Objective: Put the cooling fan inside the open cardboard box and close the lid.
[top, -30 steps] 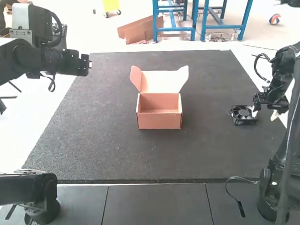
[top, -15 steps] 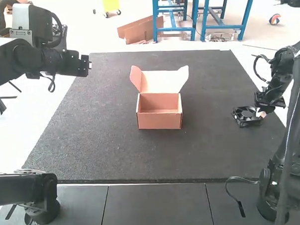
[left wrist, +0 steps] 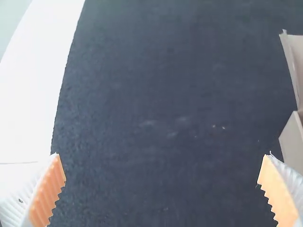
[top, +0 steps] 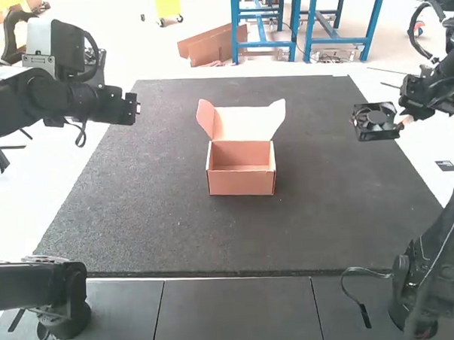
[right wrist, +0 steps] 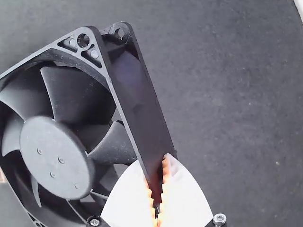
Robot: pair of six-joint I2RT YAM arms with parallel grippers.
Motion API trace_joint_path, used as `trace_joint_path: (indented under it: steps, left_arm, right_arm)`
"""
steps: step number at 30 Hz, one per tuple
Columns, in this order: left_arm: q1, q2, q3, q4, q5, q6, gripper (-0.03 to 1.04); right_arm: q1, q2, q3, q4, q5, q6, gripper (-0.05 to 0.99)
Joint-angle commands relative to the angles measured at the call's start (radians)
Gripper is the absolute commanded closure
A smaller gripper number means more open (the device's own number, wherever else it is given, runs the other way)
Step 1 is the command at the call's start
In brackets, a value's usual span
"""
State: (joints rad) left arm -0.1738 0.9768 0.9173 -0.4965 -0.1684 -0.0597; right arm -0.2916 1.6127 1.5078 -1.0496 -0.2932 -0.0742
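Above the right-hand edge of the black mat (top: pixel 138 211), the cooling fan (top: pixel 375 122) is held in the air by the right gripper (top: pixel 403 119), well apart from the open cardboard box (top: pixel 241 173) and on that box's right. The fan's square black frame is seen clamped by one side wall between the white ribbed fingers (right wrist: pixel 128 203), whose orange pads are pressed against both faces of that wall; the round hub and curved blades are turned to the side of the grip, and dark mat is seen beneath them. The box is set upright near the middle of the mat, its mouth turned upward, its lid (top: pixel 247 118) raised at the far side with the small side tabs spread outward. Over the far left part of the mat, the left gripper (top: pixel 134 106) is held out from the left arm, pointed toward the box's side of the table. Its jaws are spread wide and released, with each orange toothed pad (left wrist: pixel 47 189) set at an opposite side of the left wrist view. Bare mat is seen between them, the pale table (top: pixel 32 201) is seen past the mat's border, and a tan edge of the box is caught at one side.
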Motion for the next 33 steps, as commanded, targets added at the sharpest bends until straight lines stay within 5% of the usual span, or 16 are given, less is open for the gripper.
trace_joint_path:
  steps: [1, 10, 16, 33]
  left_arm:
    - [0.010, -0.009, -0.008, 0.015, 0.001, 0.012, 0.05]
    - [0.010, -0.013, -0.015, 0.016, 0.001, 0.011, 0.05]
    - [0.010, -0.055, -0.017, -0.005, 0.000, 0.008, 0.05]
    - [0.010, -0.158, -0.015, -0.093, 0.000, 0.000, 0.04]
  right_arm:
    - [0.080, -0.096, 0.019, 0.000, -0.101, 0.128, 0.95]
    - [0.480, -0.180, 0.019, 0.046, -0.103, 0.465, 0.95]
    - [0.687, -0.174, -0.008, 0.135, -0.023, 0.610, 0.95]
    - [0.824, 0.101, 0.040, 0.253, 0.054, 0.699, 0.94]
